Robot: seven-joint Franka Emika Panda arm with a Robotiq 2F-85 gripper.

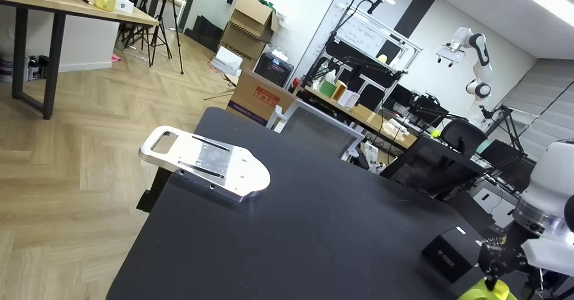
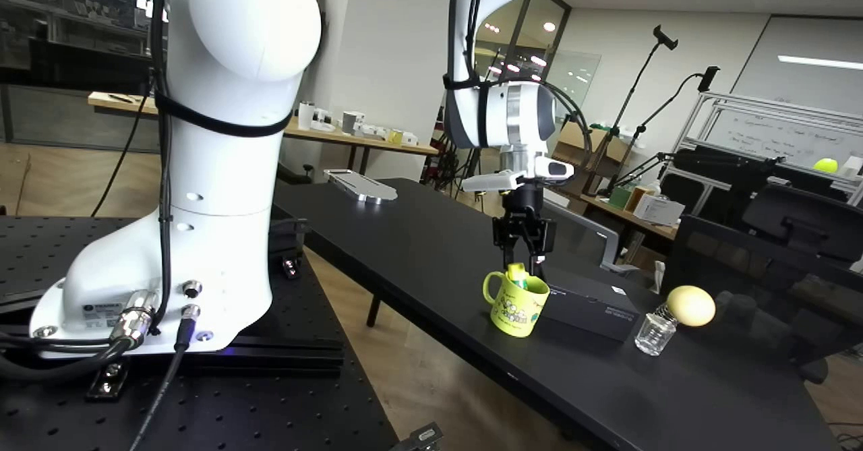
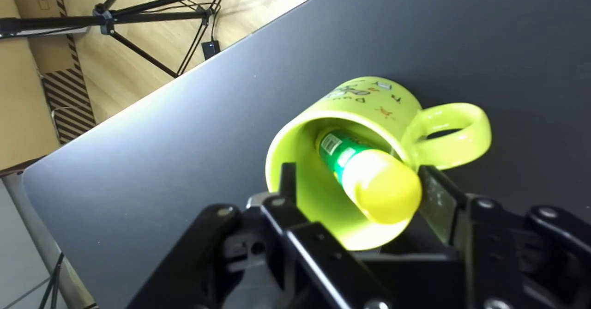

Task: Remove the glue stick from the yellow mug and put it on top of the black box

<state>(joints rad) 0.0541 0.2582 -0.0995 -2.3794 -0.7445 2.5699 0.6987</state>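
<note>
The yellow-green mug [image 2: 516, 313] stands upright on the black table, beside the black box [image 2: 593, 306]. The mug also shows in the wrist view [image 3: 369, 97] and, cut off by the lower edge, in an exterior view [image 1: 476, 293]. The glue stick [image 3: 385, 186], green with a yellow cap, leans inside the mug with its cap at the rim. My gripper [image 3: 358, 172] is open over the mug's mouth, one finger on each side of the cap. The right finger in the wrist view is close to the cap; contact is unclear. The left finger is apart from it.
A glass jar [image 2: 654, 335] and a pale yellow ball [image 2: 690, 305] stand beside the box. A white slicer with a handle lies at the table's far end. Chairs stand along the table, one with a grey back [image 1: 314, 129]. The table edge is near the mug.
</note>
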